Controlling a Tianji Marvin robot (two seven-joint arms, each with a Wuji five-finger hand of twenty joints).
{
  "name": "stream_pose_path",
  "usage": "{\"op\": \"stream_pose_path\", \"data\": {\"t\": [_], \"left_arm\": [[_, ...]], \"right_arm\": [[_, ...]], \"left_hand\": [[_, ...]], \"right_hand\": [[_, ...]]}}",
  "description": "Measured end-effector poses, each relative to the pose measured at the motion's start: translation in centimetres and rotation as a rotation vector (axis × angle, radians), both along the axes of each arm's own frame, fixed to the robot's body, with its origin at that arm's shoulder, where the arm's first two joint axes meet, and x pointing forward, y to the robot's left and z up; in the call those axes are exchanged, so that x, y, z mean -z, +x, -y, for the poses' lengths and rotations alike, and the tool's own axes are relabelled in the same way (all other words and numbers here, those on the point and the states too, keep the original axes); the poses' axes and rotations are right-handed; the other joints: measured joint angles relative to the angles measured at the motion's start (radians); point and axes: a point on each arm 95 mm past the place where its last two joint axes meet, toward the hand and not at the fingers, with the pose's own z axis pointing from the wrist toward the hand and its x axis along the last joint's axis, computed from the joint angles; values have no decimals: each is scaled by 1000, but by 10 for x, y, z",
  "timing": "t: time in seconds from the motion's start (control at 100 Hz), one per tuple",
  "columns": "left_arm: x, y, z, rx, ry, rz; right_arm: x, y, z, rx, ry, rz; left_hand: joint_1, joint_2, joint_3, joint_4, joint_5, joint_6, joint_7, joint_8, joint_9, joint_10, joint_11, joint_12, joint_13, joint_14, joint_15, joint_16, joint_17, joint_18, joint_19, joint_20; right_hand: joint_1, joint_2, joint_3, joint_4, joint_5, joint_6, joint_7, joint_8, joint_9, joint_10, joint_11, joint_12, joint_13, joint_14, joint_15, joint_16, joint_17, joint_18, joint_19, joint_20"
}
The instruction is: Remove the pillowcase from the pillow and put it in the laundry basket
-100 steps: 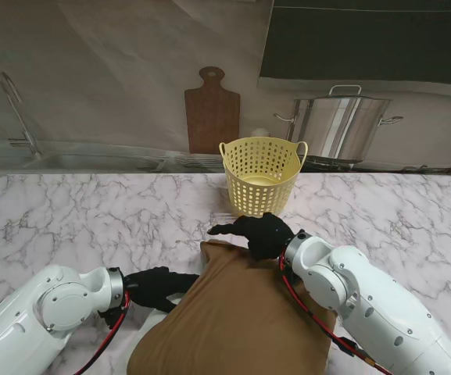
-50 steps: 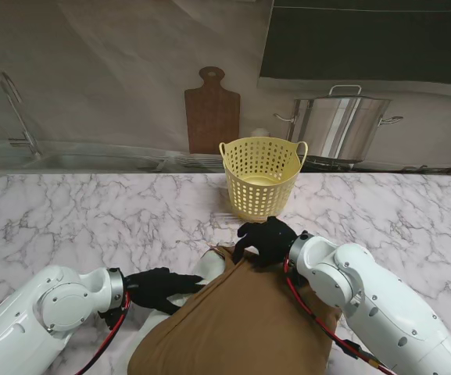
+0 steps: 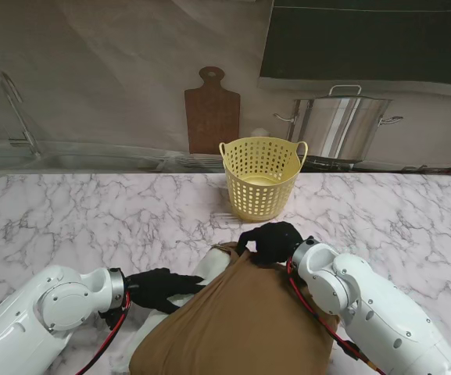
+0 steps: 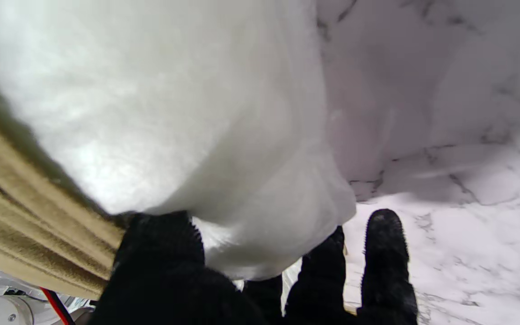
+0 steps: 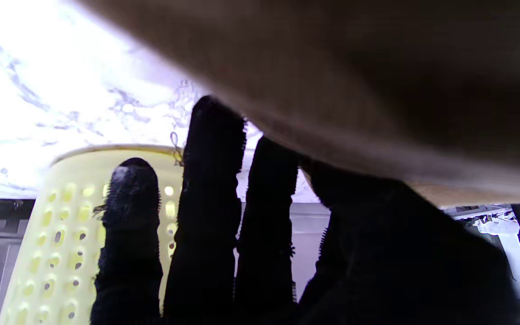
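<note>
We have the brown case [image 3: 237, 320] bunched at its far corner in our right hand [image 3: 272, 241], fingers clenched on the fabric, on the side of the pillow [image 3: 209, 268] that faces the basket [image 3: 262, 177]. That grip is there, we judge, to drag the cloth off lengthwise. Our left hand [image 3: 159, 287] lies on the pillow's opposite flank, away from the basket, its fingers [image 4: 384, 257] open against the bare white edge and not grasping it, probably to anchor the filling while the case slides. Only a strip of white shows on the pillow's left flank, beside the left hand; the case covers nearly all of it, so stripping has barely started.

The case looks like a ribbed, matte weave with soft folds, limp enough to bunch. The pillow is plump, smooth and rounded, and it yields under the fingers. The basket, well beyond the pillow, is pale yellow plastic, tapered and perforated, with handles at the rim. All of it sits on a glossy veined marble table [image 3: 92, 219].
</note>
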Motion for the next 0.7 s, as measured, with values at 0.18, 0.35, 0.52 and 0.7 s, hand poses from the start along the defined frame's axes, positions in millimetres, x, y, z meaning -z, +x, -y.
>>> {"op": "stream_pose_path", "data": {"t": [0.18,0.35,0.52,0.7], "left_arm": [[1,0,0,2,0,-3],[2,0,-1,1,-1,-3],[2,-1,-2,-1,-1,-3],[2,-1,-1,1,2,-3]], "right_arm": [[2,2,-4,-47,-53,-99],[-1,5,-7,-45,-49,-75],[-5,4,-3,-18,6,-8],[-13,-8,-3,-64,27,82]], "left_hand": [[0,0,0,0,0,0,0,0,0,13,0,0,0,0,0,0,0,0,0,0],[0,0,0,0,0,0,0,0,0,16,0,0,0,0,0,0,0,0,0,0],[0,0,0,0,0,0,0,0,0,16,0,0,0,0,0,0,0,0,0,0],[0,0,0,0,0,0,0,0,0,16,0,0,0,0,0,0,0,0,0,0]], "right_hand": [[62,129,10,1,-168,10,-290,-370,-76,34,112,147,0,0,208,35,3,-5,49,0],[57,119,23,25,-298,133,-321,-505,-76,37,157,107,10,0,258,0,38,-15,71,-14],[-108,146,-89,69,-188,252,-283,-456,-184,36,-1,-29,-122,1,-25,-75,-50,-17,19,-55],[-152,145,-170,83,-252,286,-416,-406,-532,100,-235,-133,-398,2,-252,-113,-203,-14,-80,-59]]}}
